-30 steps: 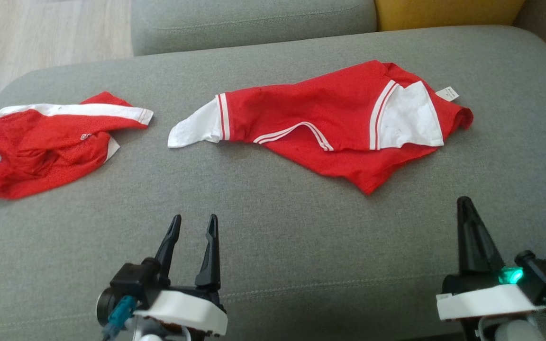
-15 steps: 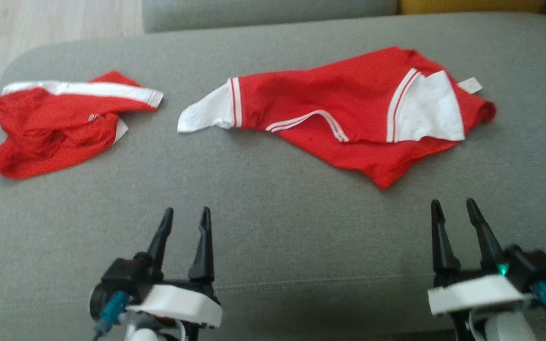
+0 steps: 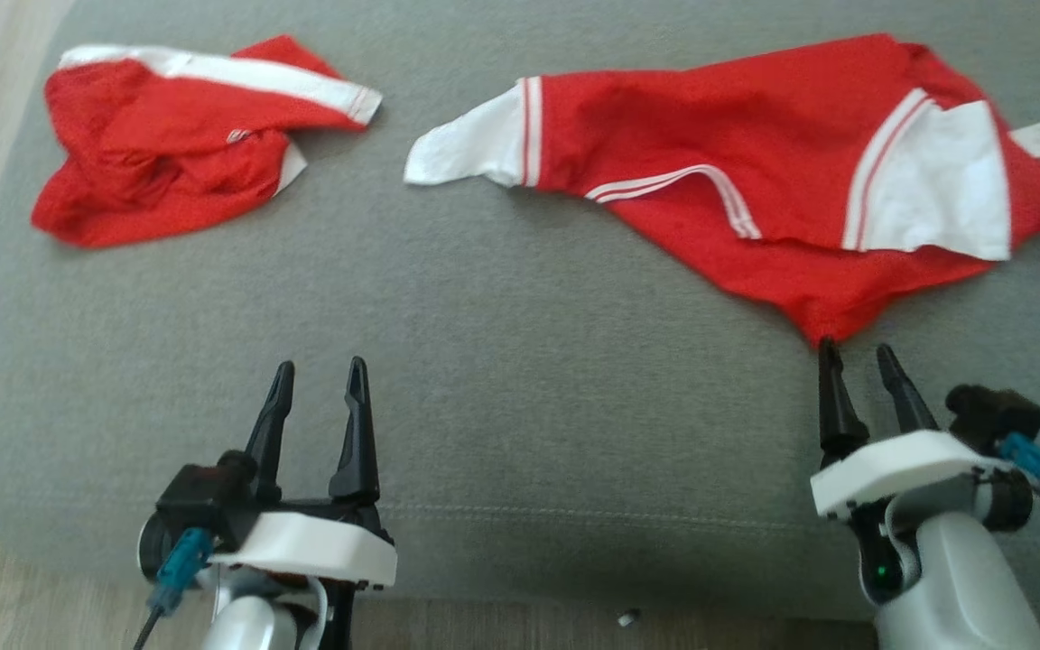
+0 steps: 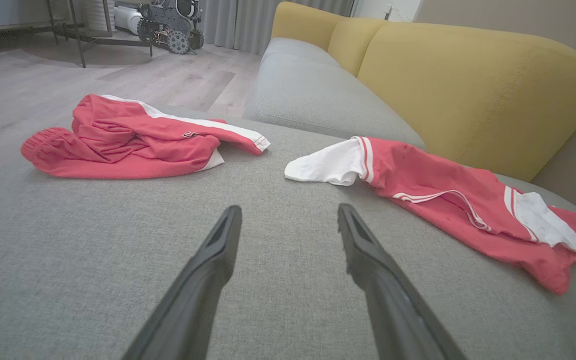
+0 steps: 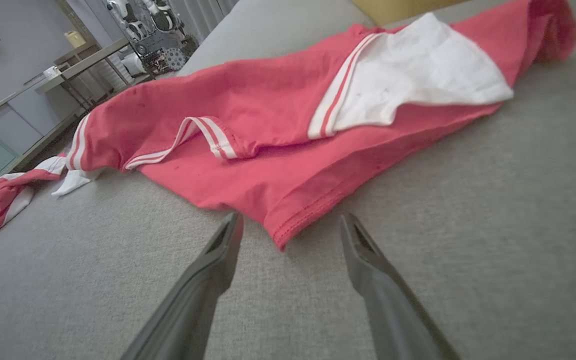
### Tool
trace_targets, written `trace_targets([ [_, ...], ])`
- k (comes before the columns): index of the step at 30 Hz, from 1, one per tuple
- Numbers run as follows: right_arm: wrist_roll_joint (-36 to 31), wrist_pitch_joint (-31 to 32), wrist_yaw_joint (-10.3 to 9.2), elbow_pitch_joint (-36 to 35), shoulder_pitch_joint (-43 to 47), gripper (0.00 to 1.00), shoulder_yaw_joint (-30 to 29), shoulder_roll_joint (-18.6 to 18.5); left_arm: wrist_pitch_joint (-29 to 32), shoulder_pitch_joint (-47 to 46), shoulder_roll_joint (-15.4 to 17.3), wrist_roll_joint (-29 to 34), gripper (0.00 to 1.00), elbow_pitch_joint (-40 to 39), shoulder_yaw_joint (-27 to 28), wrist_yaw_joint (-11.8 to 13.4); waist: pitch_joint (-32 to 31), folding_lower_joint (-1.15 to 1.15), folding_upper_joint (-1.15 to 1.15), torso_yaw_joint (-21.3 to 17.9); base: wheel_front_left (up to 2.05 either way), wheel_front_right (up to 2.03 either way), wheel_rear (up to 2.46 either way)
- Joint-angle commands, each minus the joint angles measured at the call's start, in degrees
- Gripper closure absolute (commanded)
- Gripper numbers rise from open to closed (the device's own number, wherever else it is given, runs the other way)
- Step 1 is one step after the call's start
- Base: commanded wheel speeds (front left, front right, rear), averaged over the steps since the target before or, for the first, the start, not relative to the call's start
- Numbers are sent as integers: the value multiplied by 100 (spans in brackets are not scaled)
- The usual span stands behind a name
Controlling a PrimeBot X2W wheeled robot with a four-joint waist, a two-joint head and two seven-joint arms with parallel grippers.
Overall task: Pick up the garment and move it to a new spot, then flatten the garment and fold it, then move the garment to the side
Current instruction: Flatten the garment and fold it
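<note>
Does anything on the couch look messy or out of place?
The shirt lies askew and rumpled, one white sleeve folded over its body. The other garment sits crumpled at the left end of the couch. Nothing looks torn.

No text can be read anywhere. A white tag (image 3: 1037,138) sticks out from the far right edge of the red shirt (image 3: 710,135). Any print on it is too small and blurred to make out. The crumpled red garment (image 3: 150,153) on the left carries a small logo (image 3: 236,135) just below its white stripe. In the left wrist view the logo shows as a tiny dark patch with pale edging, and whether it holds letters cannot be told.
</note>
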Motion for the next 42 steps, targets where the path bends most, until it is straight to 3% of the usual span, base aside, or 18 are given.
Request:
trace_targets([
  [1, 152, 9, 42, 62, -342, 0, 84, -6, -45, -271, 4, 24, 0, -167, 160, -28, 150, 0, 0, 177, 0, 0, 0],
  [8, 264, -120, 42, 687, -794, 0, -131, -6, -45, -374, 4, -24, 0, -186, 37, -5, 303, 0, 0, 357, 0, 0, 0],
  [9, 250, -171, 42, 879, -945, 6, -170, -6, -45, -407, 4, -37, 0, -198, 8, 11, 345, 0, 0, 391, 0, 0, 0],
  [10, 255, -192, 42, 960, -1019, 100, -148, -6, -45, -419, 4, -42, 0, -201, -2, 16, 358, 0, 0, 403, 0, 0, 0],
  [21, 72, -526, 42, 1244, -1365, 100, 353, -6, -45, -405, 4, -99, 0, -150, -28, 56, 137, 0, 0, 238, 0, 0, 0],
  [30, -430, -576, 42, -172, -928, 100, 700, -54, -45, -197, 4, -102, 0, -120, 9, 47, -400, 0, 0, -152, 0, 0, 0],
  [34, -518, 140, 42, -1119, -432, 100, 803, -245, -45, -77, 4, -125, 0, -129, 16, 59, -658, 0, 0, -298, 0, 0, 0],
  [42, -248, 2407, 42, -3119, 929, 100, 679, -1061, -45, 110, 4, -204, 0, -173, -43, 91, -913, 0, 0, -455, 0, 0, 0],
])
